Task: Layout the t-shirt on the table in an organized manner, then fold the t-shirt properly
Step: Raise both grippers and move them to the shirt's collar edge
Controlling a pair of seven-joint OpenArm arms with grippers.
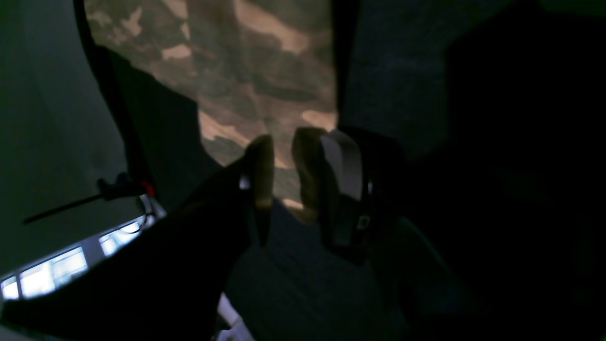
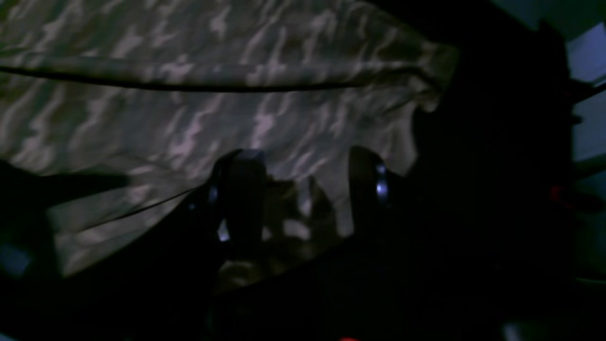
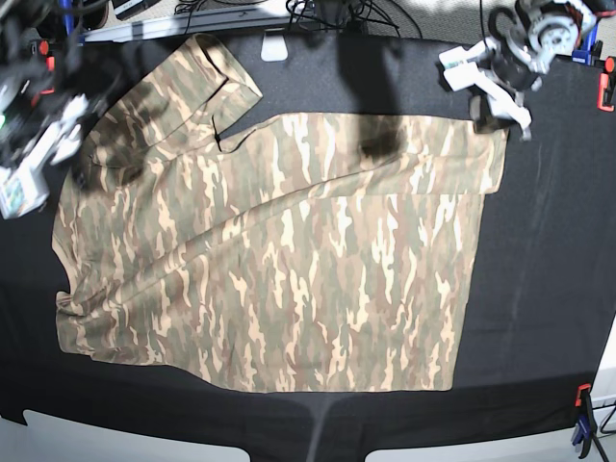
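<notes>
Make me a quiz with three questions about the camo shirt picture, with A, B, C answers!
1. Where does the t-shirt lie?
A. On the black table
B. On the floor
C. Hanging up high

2. How many clamps stand at the table's bottom right corner?
A. None
B. One
C. Four

3. How does the t-shirt look?
A. Rolled into a ball
B. Spread out mostly flat
C. Folded into a small square

Answers:
1 A: black cloth shows all around the shirt.
2 B: one clamp stands there.
3 B: the body lies wide open, with only a sleeve bunched at the top left.
</notes>
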